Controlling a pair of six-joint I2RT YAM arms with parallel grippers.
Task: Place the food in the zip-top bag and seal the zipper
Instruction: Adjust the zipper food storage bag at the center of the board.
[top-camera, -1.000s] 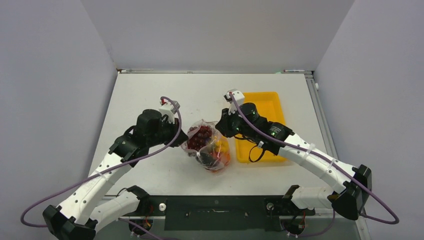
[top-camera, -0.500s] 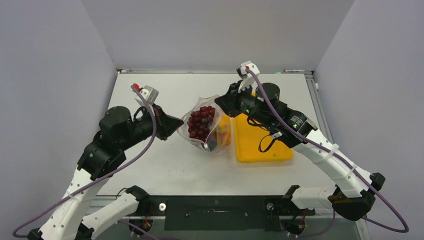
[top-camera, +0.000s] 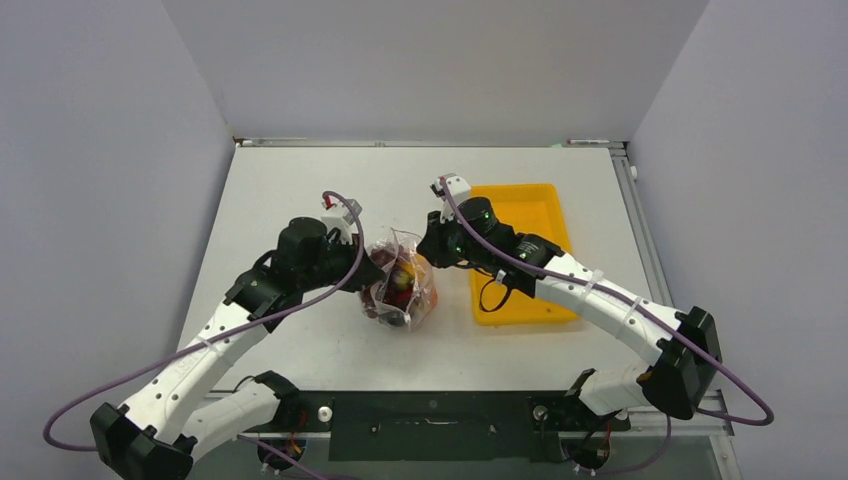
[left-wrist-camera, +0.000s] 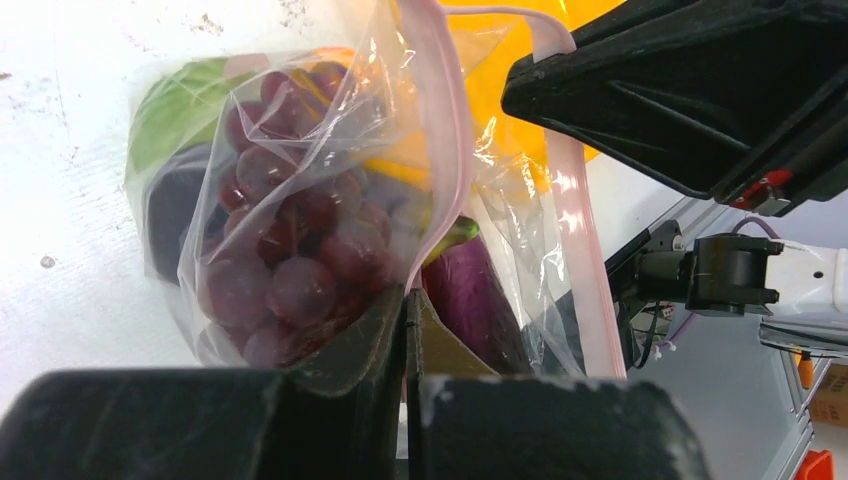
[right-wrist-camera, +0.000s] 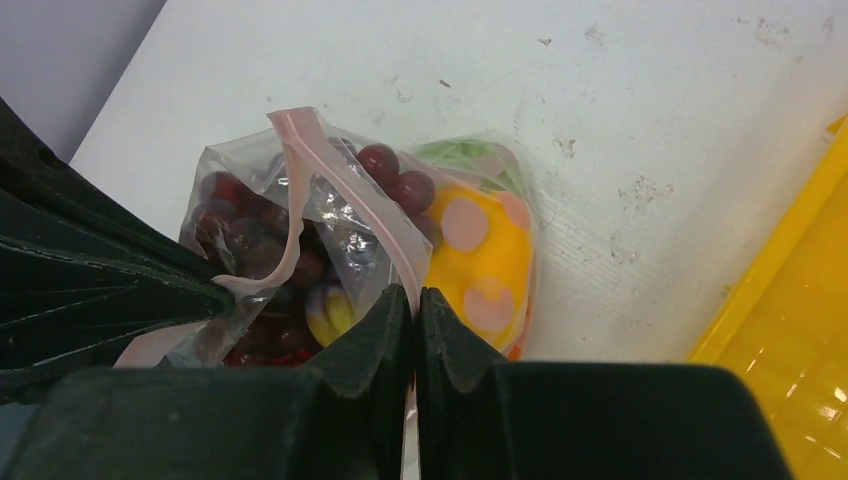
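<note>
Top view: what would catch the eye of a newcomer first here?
The clear bag, stuffed with toy food, is at the centre of the view. The left hand and the right hand each pinch its pink zipper, one from either side. A yellow tray lies to its right.

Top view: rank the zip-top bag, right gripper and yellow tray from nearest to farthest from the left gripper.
1. zip-top bag, pinched by the left gripper
2. right gripper, across the bag's mouth
3. yellow tray, farthest right
</note>
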